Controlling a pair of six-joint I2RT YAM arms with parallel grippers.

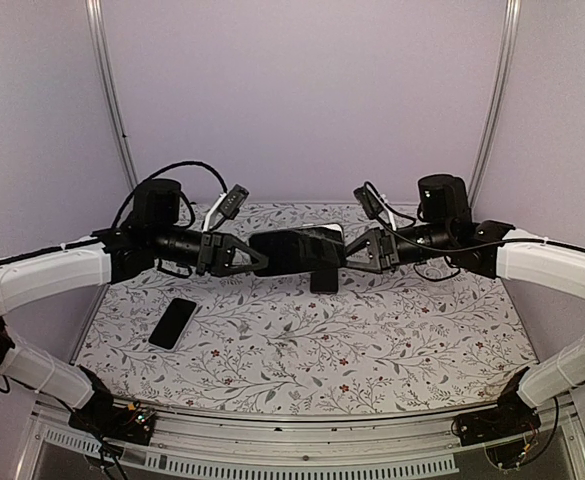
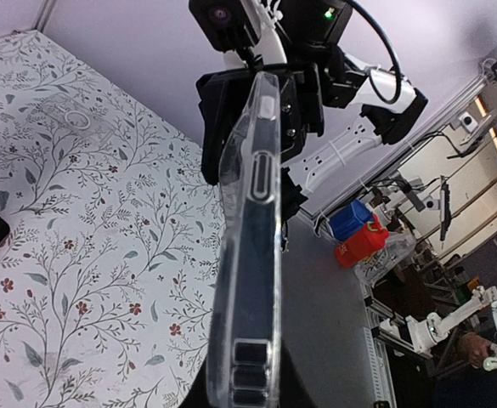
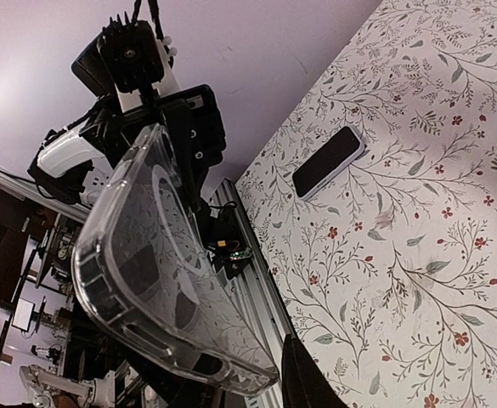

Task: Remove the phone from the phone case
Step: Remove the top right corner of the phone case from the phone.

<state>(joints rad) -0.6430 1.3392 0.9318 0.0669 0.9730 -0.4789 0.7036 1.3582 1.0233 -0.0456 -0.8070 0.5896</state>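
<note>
While one glossy black phone (image 1: 172,322) lies nearest on the floral surface (image 1: 402,340), a second phone (image 1: 324,281) farther back, one clear round-cornered phone case (image 1: 297,250) hangs clamped in the left end effector (image 1: 262,260); whether the right end effector (image 1: 350,252) grips it is unclear.

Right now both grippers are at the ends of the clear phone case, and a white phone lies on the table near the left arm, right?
Not quite. The phone on the table near the left arm is black, not white; the top view shows it. The rest holds.
</note>
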